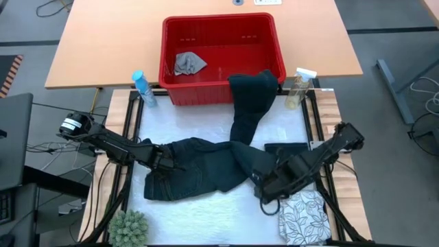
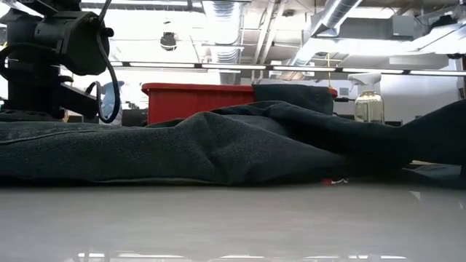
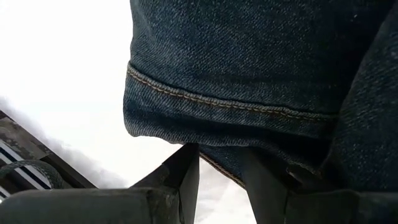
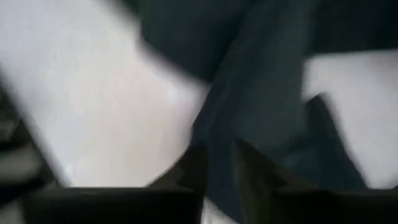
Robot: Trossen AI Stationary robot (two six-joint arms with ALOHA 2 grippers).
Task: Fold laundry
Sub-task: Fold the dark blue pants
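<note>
1. Nearest the robot's edge of the bench (image 1: pixel 206 120), a white cloth with grey leaf print (image 1: pixel 302 218) lies flat at the right corner. It looks laid out or already folded, though which I cannot tell.
2. In the middle, the dark denim jeans (image 1: pixel 199 168) sprawl unfolded. One leg lies crumpled toward the left; the other runs up and hangs over the rim of the red basket (image 1: pixel 221 58).
3. The left end effector (image 1: pixel 164 161) is part open at the jeans at their left end. The left wrist view shows a stitched hem (image 3: pixel 230 106) just beyond its fingers (image 3: pixel 186 180), with no denim pinched between them.
4. The right end effector (image 1: pixel 264 180) is above the jeans' lower right edge. Whether its fingers truly grip the denim I cannot tell.
5. A small dark folded piece (image 1: pixel 287 148) lies just beyond the right arm.
6. Farthest off, a small grey cloth (image 1: pixel 188 63) waits in the basket, untouched.
7. Judgement: early stage; the jeans are still to be folded, and the grey cloth after them.
</note>
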